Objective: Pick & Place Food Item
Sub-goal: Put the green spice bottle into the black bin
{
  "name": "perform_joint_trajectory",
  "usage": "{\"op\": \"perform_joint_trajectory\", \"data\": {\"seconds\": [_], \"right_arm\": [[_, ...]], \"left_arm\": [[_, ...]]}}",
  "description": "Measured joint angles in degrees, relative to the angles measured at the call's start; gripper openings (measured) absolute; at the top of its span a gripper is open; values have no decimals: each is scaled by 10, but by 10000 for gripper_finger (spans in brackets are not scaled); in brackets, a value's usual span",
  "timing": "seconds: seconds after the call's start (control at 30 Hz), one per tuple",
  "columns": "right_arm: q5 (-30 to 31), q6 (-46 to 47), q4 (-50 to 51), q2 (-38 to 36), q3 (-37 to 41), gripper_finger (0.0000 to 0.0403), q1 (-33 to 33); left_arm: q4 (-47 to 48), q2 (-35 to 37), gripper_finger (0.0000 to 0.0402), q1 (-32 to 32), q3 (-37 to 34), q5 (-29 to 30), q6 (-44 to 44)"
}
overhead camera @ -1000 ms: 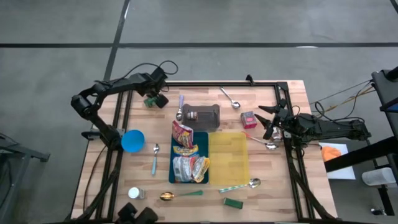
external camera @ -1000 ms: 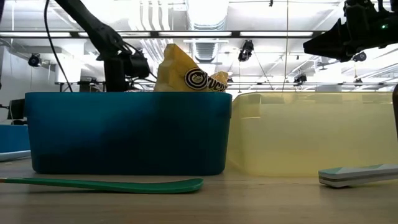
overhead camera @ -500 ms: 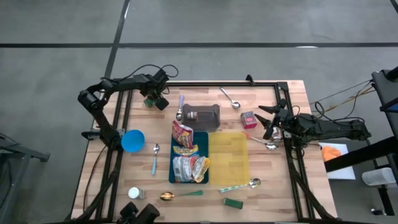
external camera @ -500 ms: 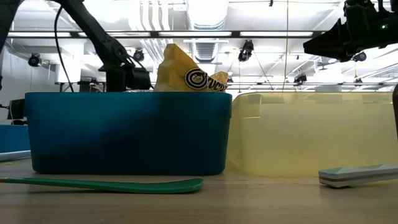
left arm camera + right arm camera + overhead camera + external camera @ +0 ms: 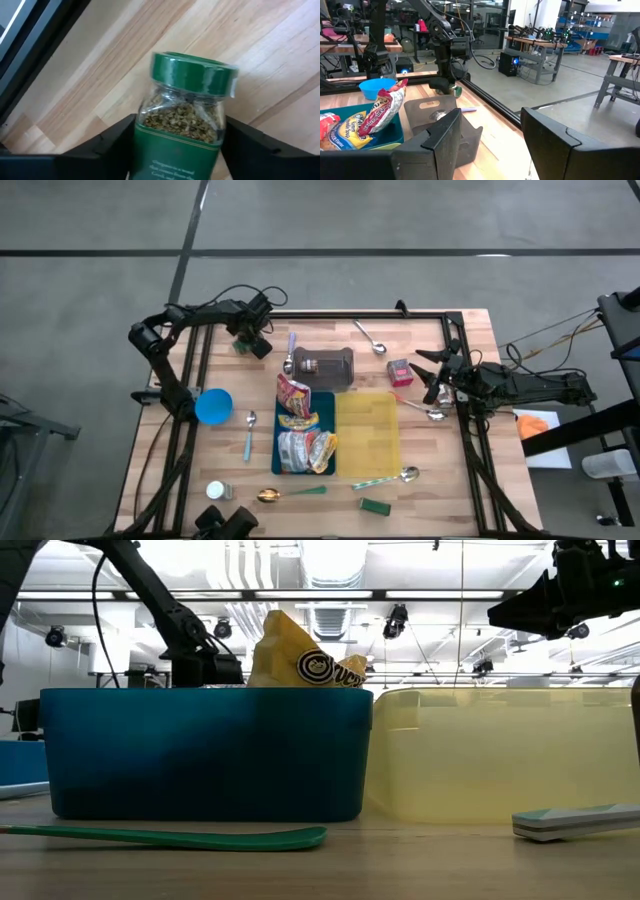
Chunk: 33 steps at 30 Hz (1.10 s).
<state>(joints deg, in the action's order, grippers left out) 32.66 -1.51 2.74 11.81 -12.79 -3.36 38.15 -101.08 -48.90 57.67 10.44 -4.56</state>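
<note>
A spice jar (image 5: 182,120) with a green lid and a green label lies on the wooden table near its far left corner, and shows as a green spot (image 5: 240,344) in the high view. My left gripper (image 5: 252,340) points down over it, one finger on each side of the jar's body. My right gripper (image 5: 425,376) hangs level at the table's right side; it is open, with nothing between its fingers (image 5: 445,135). My left gripper has the jar's glass body (image 5: 145,125) between its two fingers, one on each long side, below the green lid (image 5: 192,72). The fingers come from above, pointing steeply down and lying across the jar. The jar rests on the table.
A blue bin (image 5: 290,465) holding snack packets and a yellow bin (image 5: 368,430) stand side by side mid-table. A dark tray (image 5: 325,365) lies behind them. A blue bowl (image 5: 213,406), a red packet (image 5: 399,370) and several spoons lie about. A black frame (image 5: 330,315) runs along the far edge.
My left gripper has sunk toward the jar at the far left corner, the arm folding lower over it. The right arm has kept still.
</note>
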Motion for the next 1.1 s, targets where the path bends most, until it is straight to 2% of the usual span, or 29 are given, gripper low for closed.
{"op": "perform_joint_trajectory", "data": {"seconds": [0.2,0.4,0.57,0.8,1.1], "right_arm": [[0,0,0,0,0,199,0],[0,0,0,0,0,199,0],[0,0,0,0,0,199,0],[0,0,0,0,0,199,0],[0,0,0,0,0,199,0]], "left_arm": [[0,1,186,0,0,-1,0],[0,1,186,0,0,-4,0],[0,1,207,0,0,-14,0],[0,1,187,0,0,-15,0],[-1,1,205,0,0,-15,0]]}}
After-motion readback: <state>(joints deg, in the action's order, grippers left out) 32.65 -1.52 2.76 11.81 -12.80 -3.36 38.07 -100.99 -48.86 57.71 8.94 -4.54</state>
